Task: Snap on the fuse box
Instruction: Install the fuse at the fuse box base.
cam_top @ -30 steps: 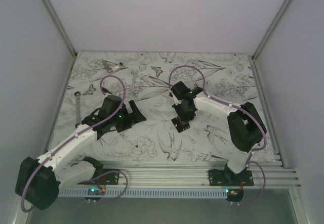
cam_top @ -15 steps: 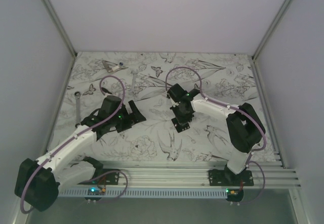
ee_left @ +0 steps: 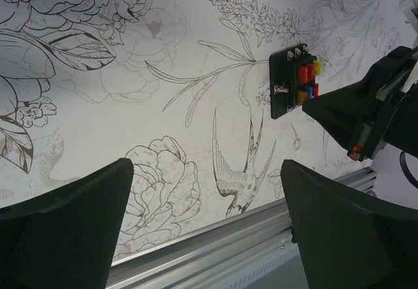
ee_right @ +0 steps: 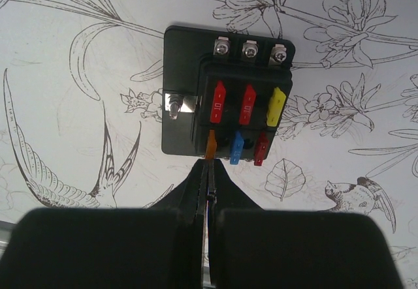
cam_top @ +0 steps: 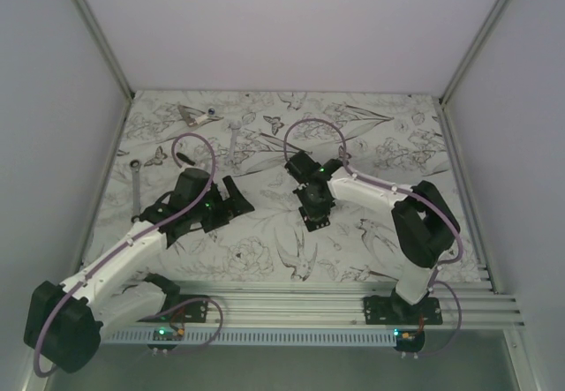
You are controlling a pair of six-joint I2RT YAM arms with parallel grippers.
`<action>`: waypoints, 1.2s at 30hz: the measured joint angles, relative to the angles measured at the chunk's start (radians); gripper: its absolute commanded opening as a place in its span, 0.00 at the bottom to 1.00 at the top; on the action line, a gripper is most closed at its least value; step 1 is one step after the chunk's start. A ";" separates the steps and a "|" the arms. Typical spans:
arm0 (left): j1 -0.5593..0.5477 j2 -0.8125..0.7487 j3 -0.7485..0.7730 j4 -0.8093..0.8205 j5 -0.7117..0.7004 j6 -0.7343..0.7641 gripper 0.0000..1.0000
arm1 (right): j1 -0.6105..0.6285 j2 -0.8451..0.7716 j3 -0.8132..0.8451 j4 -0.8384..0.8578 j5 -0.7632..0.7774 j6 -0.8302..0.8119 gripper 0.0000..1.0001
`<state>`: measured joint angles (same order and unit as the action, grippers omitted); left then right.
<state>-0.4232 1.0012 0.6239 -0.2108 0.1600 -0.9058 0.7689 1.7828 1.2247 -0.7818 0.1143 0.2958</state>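
Fuse box (ee_right: 230,74), red fuses (ee_right: 219,103) marked 10, right jaws together at orange fuse (ee_right: 210,144), left jaws wide apart

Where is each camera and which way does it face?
Top external: above and behind the robot, looking down on the table; left arm and right arm show.
Left wrist: low, facing the fuse box; open left gripper at bottom.
Right wrist: close over the fuse box; shut right gripper at its edge.
Shared: all three see the fuse box.
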 measured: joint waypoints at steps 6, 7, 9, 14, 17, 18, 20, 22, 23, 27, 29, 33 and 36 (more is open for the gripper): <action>0.000 -0.009 -0.001 0.000 0.000 -0.008 1.00 | 0.037 0.023 0.022 -0.010 0.039 0.001 0.00; 0.000 -0.009 -0.001 0.000 0.000 -0.010 1.00 | 0.040 0.029 0.027 -0.011 0.043 0.002 0.00; 0.000 -0.009 -0.001 0.000 0.000 -0.014 1.00 | 0.047 0.038 0.035 -0.013 0.049 0.004 0.00; 0.000 -0.009 -0.001 0.000 0.000 -0.017 1.00 | 0.050 0.051 0.047 -0.024 0.057 0.006 0.00; 0.000 -0.009 -0.001 0.000 0.000 -0.018 1.00 | 0.052 0.059 0.054 -0.031 0.059 0.006 0.00; 0.000 -0.009 -0.001 0.000 0.000 -0.018 1.00 | 0.052 0.059 0.054 -0.031 0.059 0.006 0.00; 0.000 -0.009 -0.001 0.000 0.000 -0.018 1.00 | 0.052 0.061 0.057 -0.034 0.059 0.005 0.00; 0.000 -0.009 -0.001 0.000 0.000 -0.018 1.00 | 0.052 0.067 0.065 -0.039 0.059 0.005 0.01; 0.000 -0.009 -0.001 0.000 0.000 -0.018 1.00 | 0.052 0.070 0.069 -0.040 0.059 0.004 0.03; 0.000 -0.009 -0.001 0.000 0.000 -0.018 1.00 | 0.052 0.078 0.083 -0.033 0.056 0.004 0.15; 0.000 -0.009 -0.001 0.000 0.000 -0.018 1.00 | 0.052 0.075 0.079 -0.022 0.053 0.005 0.18; 0.000 -0.009 -0.002 0.000 0.000 -0.018 1.00 | 0.054 0.047 0.047 0.014 0.043 0.007 0.25; 0.000 -0.009 -0.002 0.000 0.000 -0.018 1.00 | 0.055 0.024 0.024 0.027 0.032 0.010 0.30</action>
<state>-0.4232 0.9920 0.6216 -0.2111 0.1600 -0.9234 0.8234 1.8072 1.2488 -0.7551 0.1459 0.3054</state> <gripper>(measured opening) 0.997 0.260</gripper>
